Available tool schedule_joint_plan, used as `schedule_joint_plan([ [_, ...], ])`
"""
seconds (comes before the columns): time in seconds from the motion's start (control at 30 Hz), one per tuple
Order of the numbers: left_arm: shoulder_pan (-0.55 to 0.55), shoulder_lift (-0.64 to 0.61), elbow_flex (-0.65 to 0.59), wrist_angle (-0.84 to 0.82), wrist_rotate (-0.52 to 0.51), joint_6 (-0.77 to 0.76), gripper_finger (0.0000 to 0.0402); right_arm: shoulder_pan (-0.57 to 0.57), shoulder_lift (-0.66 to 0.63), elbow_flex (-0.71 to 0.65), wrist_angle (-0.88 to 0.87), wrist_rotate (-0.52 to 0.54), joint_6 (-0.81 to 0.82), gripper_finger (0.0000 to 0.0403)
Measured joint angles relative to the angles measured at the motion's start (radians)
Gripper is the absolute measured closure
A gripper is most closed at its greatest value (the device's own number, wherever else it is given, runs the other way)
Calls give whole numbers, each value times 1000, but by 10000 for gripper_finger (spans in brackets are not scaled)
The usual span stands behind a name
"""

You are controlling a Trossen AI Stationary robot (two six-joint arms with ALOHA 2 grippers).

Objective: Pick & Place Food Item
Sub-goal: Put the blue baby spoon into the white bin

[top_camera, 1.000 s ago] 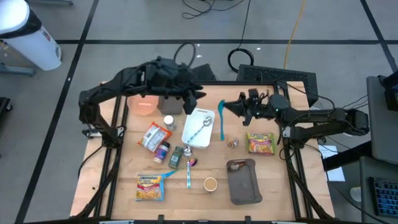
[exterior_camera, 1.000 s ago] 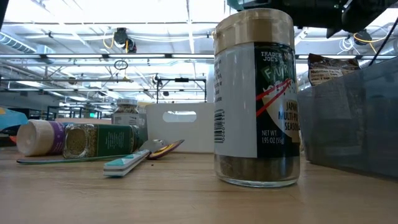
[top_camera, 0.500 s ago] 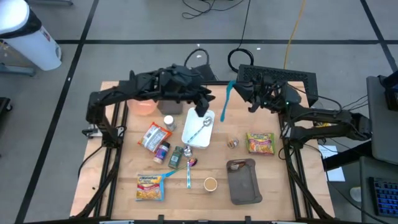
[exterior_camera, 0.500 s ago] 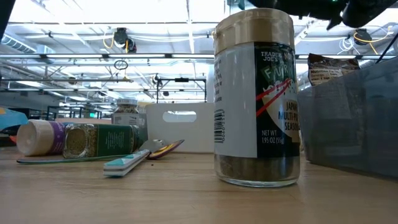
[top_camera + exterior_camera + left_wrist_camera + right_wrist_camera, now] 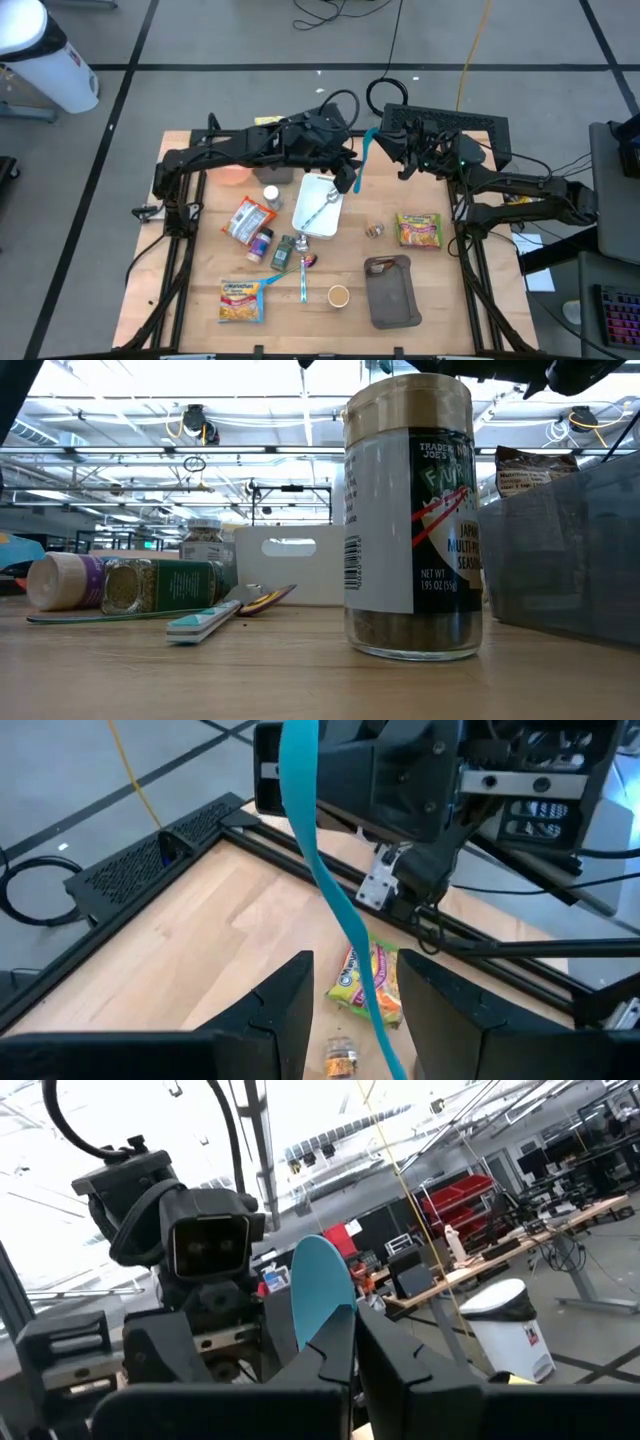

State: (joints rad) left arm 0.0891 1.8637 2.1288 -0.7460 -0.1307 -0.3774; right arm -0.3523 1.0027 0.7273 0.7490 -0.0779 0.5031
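Blue spatula: raised above the table's far edge, right gripper pinching one end, fingers pressed together on it. Left gripper: fingers spread to either side of the spatula's other end, above the white tray. Noodle packet: lying on the table, right side.

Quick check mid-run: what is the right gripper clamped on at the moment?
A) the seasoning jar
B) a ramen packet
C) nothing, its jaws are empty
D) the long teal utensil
D. The right gripper has its jaws shut on the top end of the long teal utensil, held up over the table's back edge, while the left gripper sits at the utensil's lower end.
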Motion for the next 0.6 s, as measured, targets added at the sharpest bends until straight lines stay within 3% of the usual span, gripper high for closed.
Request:
schedule_joint_plan([
  [0.6, -3, 55, 0, 63, 48, 5, 247, 1, 0, 0, 4, 4, -3, 403],
])
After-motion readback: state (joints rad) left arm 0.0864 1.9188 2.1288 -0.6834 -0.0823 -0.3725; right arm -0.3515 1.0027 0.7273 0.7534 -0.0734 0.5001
